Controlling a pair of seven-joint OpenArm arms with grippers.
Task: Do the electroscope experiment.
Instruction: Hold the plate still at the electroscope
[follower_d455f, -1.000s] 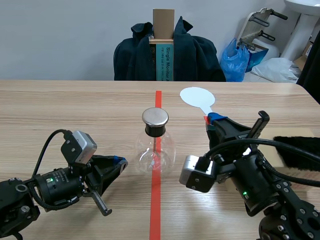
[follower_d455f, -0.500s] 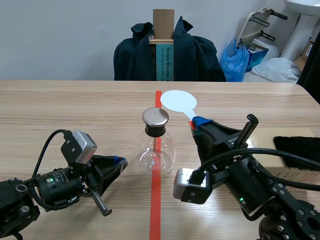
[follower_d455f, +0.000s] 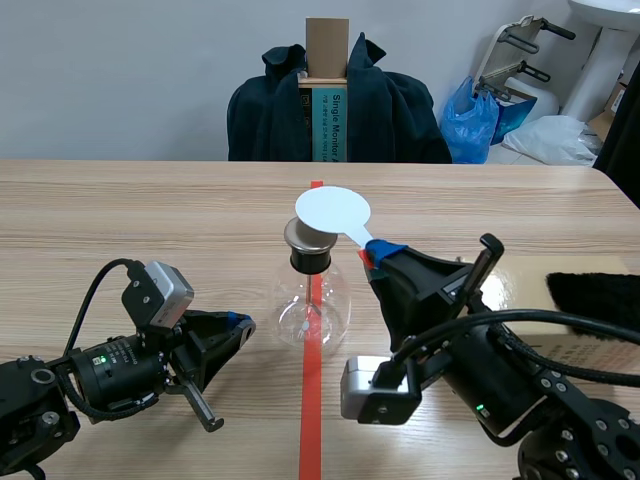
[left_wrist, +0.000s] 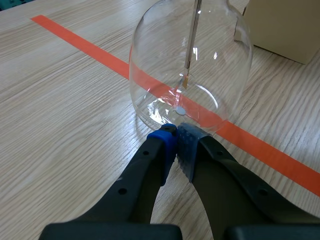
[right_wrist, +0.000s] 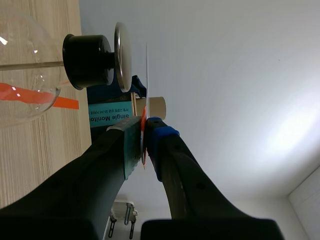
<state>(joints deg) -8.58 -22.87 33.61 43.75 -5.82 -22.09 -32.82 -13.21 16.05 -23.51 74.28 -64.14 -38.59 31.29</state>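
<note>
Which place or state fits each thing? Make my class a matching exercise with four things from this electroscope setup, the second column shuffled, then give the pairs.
Column one
1. white disc
2. glass flask
3. left claw
4. black furry cloth

Column two
A. standing on the orange-red tape line
B. lying near the table's right edge
C. gripped in the right claw, close to the metal cap
D. shut on nothing, tips at the flask's base

Pairs: 1-C, 2-A, 3-D, 4-B.

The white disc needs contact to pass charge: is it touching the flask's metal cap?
Apart. The right wrist view shows the white disc edge-on, with wall visible between it and the metal cap.
</note>
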